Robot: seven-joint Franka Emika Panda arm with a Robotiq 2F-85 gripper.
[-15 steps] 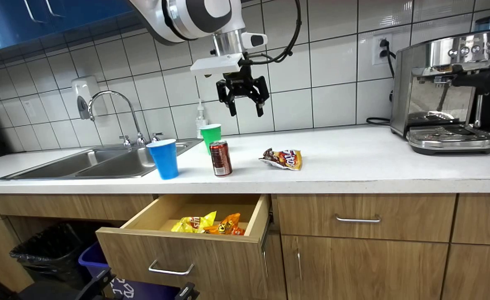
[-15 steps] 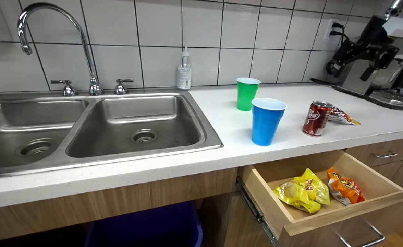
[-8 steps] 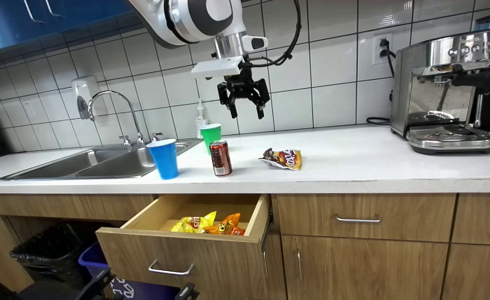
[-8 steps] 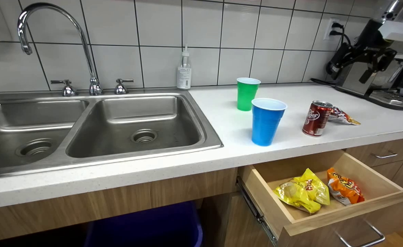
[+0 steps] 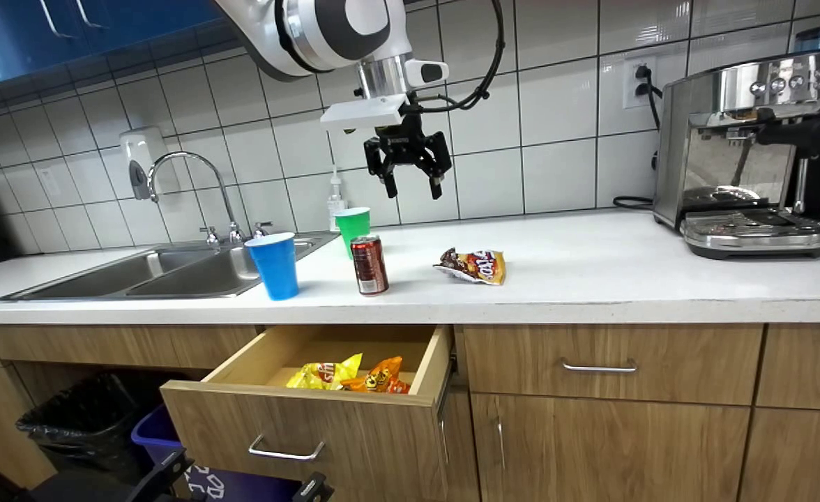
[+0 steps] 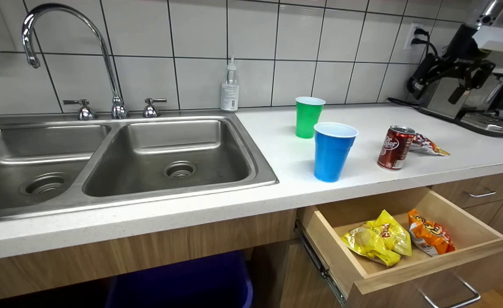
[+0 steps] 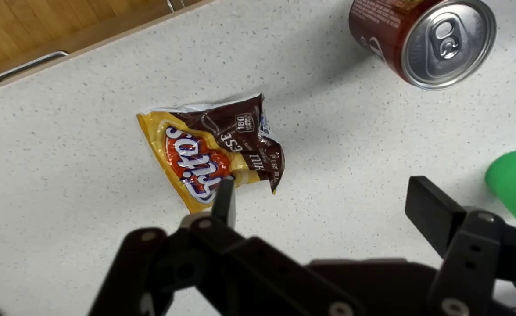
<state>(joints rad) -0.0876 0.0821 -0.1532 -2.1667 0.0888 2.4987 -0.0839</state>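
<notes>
The gripper (image 5: 413, 189) is suspended well above the counter (image 5: 591, 268) and pointed downward. Its fingers (image 7: 433, 215) are set wide apart; nothing is held between them.

The Fritos bag (image 7: 209, 151) is located on the counter, below the gripper and offset from it, untouched. In the wrist view, the bag is positioned up and to the left of the gap between the fingertips, its lower margin overlapped by one of them. The bag is crumpled; its length is judged to run roughly along the counter's front edge, nearly in line with the spread of the fingers; the straight yellow end is turned away from the red can (image 7: 422, 41).

The can is stood upright near the bag, on the sink (image 6: 262, 173) side. Past it, a green cup (image 6: 308, 119) and a blue cup (image 6: 333, 154) are placed upright, the green one set farther back. Under the counter, a yellow bag (image 6: 377, 239) and an orange bag (image 6: 431, 235) are contained in an extended drawer (image 5: 354, 432). Farther off, a coffee machine (image 5: 738, 167) is seated on the counter.
</notes>
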